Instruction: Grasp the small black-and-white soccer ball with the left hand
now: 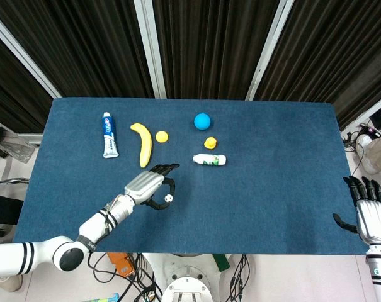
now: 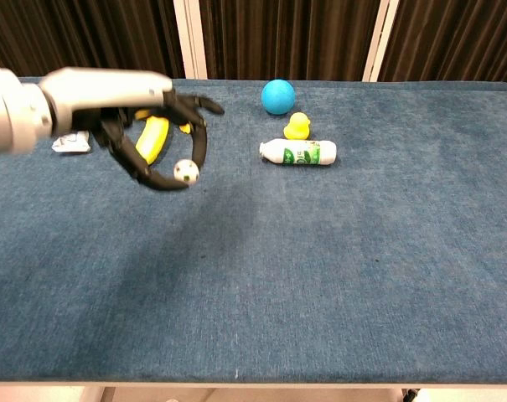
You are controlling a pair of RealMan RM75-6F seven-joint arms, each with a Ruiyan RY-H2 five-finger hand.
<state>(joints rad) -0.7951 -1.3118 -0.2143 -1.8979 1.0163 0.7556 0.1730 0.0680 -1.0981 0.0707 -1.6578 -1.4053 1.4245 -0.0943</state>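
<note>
Dark fingers (image 2: pixel 199 138) of the left hand (image 2: pixel 157 138) are curling around the small soccer ball (image 2: pixel 185 172), pinching it between a fingertip and the thumb while the others arch over it. The ball, white with black spots and smooth, is hanging clear of the tabletop (image 2: pixel 337 276) in the chest view, with a soft shadow lying on the cloth below it. In the head view the same ball (image 1: pixel 168 197) is showing at the tips of the left hand (image 1: pixel 149 187), whose back is a pale silver shell leading into a white arm with black rings.

The tabletop is wearing a blue, slightly napped cloth. On it are lying one curved yellow banana (image 1: pixel 142 143), one small yellow shell-shaped piece (image 1: pixel 161 135), one smooth blue ball (image 1: pixel 202 119), one yellow rubber duck (image 1: pixel 210 143) and one white bottle (image 1: pixel 210 160) on its side with a green label whose writing is too small to read. One white and blue toothpaste tube (image 1: pixel 109 134) is lying at the far left, its lettering unreadable.

The right hand (image 1: pixel 368 211) is hanging off the right edge of the tabletop, its dark fingers (image 1: pixel 363 187) standing straight and apart, holding nothing.
</note>
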